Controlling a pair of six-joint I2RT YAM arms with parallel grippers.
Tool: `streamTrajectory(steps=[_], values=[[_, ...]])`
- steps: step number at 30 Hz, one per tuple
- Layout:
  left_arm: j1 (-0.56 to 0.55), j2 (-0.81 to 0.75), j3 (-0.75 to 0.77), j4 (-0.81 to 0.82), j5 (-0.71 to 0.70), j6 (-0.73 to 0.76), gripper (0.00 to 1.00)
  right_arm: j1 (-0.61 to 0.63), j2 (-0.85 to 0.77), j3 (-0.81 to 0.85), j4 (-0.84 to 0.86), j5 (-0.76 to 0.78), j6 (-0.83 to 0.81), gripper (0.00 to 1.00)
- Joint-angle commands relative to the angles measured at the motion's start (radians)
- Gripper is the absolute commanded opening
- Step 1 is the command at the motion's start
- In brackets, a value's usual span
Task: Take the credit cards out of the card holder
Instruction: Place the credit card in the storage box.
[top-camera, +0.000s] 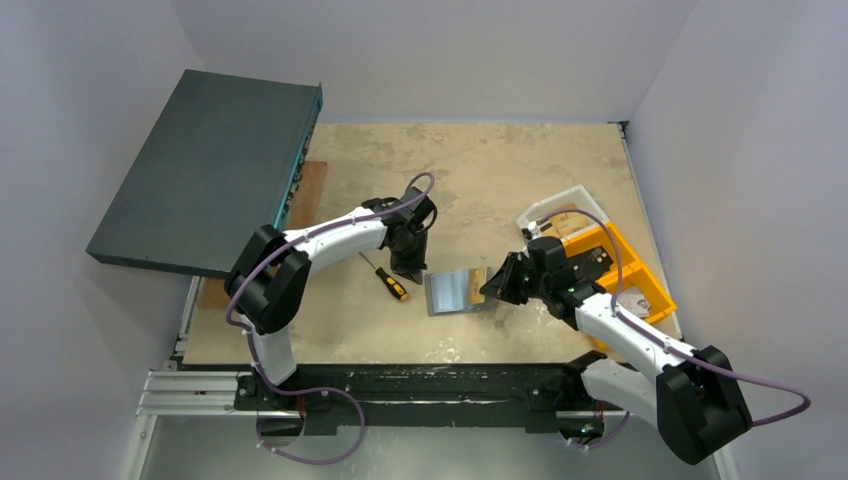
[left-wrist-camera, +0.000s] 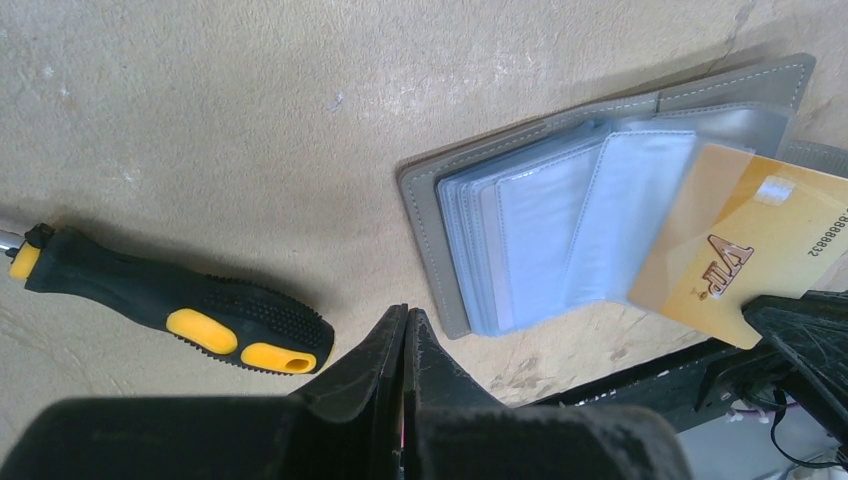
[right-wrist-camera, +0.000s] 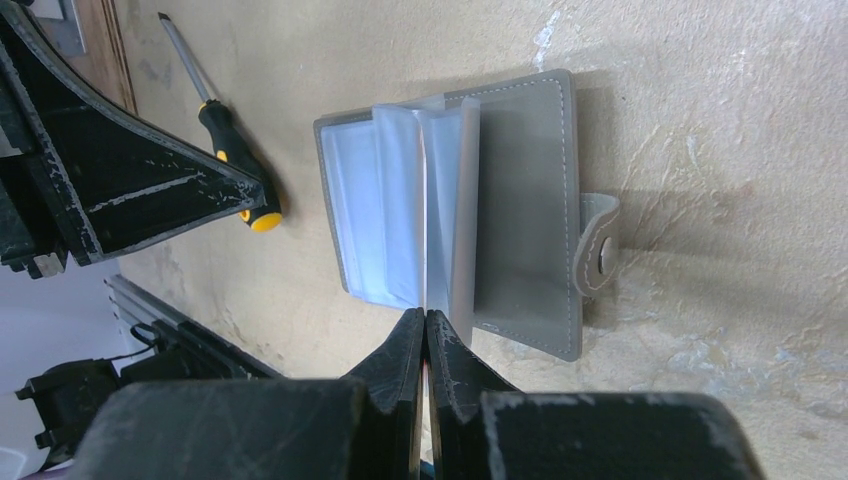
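Card holder (top-camera: 460, 292) lies open and flat on the desk (top-camera: 480, 170), in the lower centre of the overhead view, between the two grippers. The right gripper (right-wrist-camera: 426, 322) is pinched tight, with its tips at the near edge of the card holder's fanned plastic sleeves (right-wrist-camera: 400, 210). At the right of the left wrist view, a gold credit card (left-wrist-camera: 740, 250) marked VIP stands tilted above the desk. Its left end is tucked among the sleeves and its lower corner meets the black right gripper, so that gripper is closed on the card. In the right wrist view the card itself cannot be made out. The closing tab (right-wrist-camera: 598, 243), with its snap, sticks out at the right of that frame.

The left gripper (left-wrist-camera: 405, 328) is closed with nothing between its fingers, and sits near the card holder's left edge. A black-and-yellow screwdriver (left-wrist-camera: 180, 305) lies on the desk in the lower left of the left wrist frame, apart from the card holder.

Farther out, a large dark box (top-camera: 210, 170) fills the upper left of the overhead view. An orange bin (top-camera: 640, 280) sits at the right, with a clear tray (top-camera: 550, 200) just above it in the frame.
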Motion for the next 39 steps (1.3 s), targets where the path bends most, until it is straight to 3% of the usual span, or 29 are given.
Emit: streamTrajectory(steps=[1,19,26,32,39], values=[[0.007,-0.058,0.031,-0.004,0.002,0.016,0.00,-0.004,-0.034,0.051,-0.044,0.017,-0.019,0.00],[-0.024,-0.163,0.046,0.004,0.080,0.018,0.09,-0.005,-0.150,0.151,-0.194,0.079,-0.006,0.00],[-0.024,-0.275,0.047,-0.026,0.095,0.044,0.45,-0.005,-0.183,0.247,-0.295,0.171,0.008,0.00],[-0.022,-0.359,0.035,-0.057,0.121,0.068,0.68,-0.032,-0.160,0.338,-0.351,0.265,0.012,0.00],[-0.022,-0.434,0.018,-0.093,0.147,0.104,0.74,-0.172,-0.089,0.415,-0.349,0.321,-0.009,0.00]])
